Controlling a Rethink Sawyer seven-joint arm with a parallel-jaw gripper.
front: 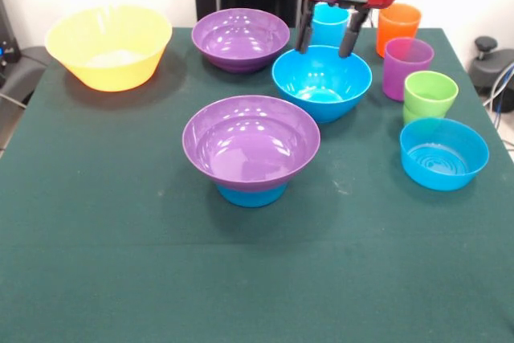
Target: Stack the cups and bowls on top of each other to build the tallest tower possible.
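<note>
Yellow bowl (109,47) — purple bowl (250,141) on blue bowl (251,194) — green cloth (96,222).

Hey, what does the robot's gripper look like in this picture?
The gripper has a glossy red body with a black band along its top. Two dark, narrow fingers hang from it, spread apart. No cables or markings are visible.

The arm comes down into the front view from the top edge, right of centre. Only its last part shows: a red housing with a black band along its upper side, cut off by the frame above. Below the housing hangs the tool (326,41), pointing straight down. Its two dark fingers (304,31) are spread apart, with a clear gap between them, and they hold nothing. Both fingers hang at about the same height, roughly parallel.
</note>
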